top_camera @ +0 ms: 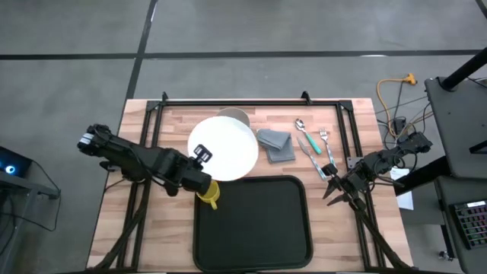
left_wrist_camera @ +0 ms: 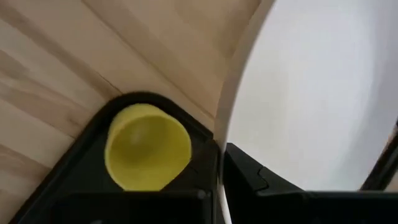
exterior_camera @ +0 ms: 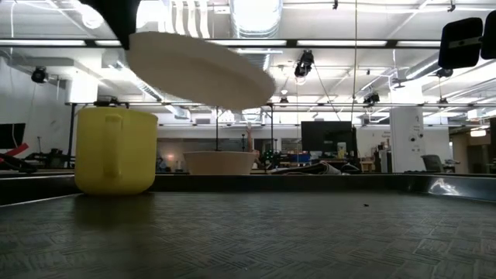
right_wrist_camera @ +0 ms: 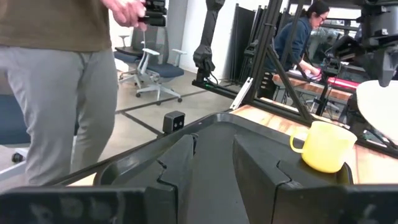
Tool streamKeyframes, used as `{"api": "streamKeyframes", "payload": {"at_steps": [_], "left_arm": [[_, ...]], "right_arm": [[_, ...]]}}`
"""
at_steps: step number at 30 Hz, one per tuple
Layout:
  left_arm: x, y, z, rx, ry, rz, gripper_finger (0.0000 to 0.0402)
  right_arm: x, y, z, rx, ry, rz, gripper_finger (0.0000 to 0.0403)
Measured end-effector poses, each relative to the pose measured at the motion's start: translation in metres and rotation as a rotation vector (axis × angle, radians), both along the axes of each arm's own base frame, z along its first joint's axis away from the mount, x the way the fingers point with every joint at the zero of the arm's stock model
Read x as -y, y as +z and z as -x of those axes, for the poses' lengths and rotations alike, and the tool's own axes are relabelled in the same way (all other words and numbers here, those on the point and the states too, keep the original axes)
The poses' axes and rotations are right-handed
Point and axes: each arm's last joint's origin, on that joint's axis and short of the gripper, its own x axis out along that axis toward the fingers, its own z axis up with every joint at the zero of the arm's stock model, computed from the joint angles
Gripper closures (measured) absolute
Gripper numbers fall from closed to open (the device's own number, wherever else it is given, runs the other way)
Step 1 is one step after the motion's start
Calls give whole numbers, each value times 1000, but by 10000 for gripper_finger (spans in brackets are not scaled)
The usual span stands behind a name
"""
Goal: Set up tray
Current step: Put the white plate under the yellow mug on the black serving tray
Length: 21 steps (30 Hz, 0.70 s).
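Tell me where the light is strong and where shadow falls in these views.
Low view: ceiling lamps glare behind; the white plate, held up by the left hand, shows a shaded underside. Left wrist view: the plate looks washed out beside the yellow mug. High view: even light, the tray without glare.

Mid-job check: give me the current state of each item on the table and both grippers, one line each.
white plate: lifted off the table, tilted, held at its edge by the left gripper.
yellow mug: upright, in a corner of the tray.
tray: flat on the table, bare apart from the mug.
bowl: upright behind the plate.
grey cloth: folded, on the table.
cutlery: lying beside the cloth.
right gripper: open, beside the tray.
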Motion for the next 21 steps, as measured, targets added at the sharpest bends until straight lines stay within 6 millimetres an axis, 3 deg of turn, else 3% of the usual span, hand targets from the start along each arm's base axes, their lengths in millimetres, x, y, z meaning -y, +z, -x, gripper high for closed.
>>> {"api": "streamKeyframes", "payload": {"at_steps": [7,21], "left_arm": [[18,7,-11,2,-213,-34,401],[68,-5,5,84,-389,-54,401]], "right_arm": [[0,0,0,0,0,0,303],[0,0,0,0,0,0,303]]}}
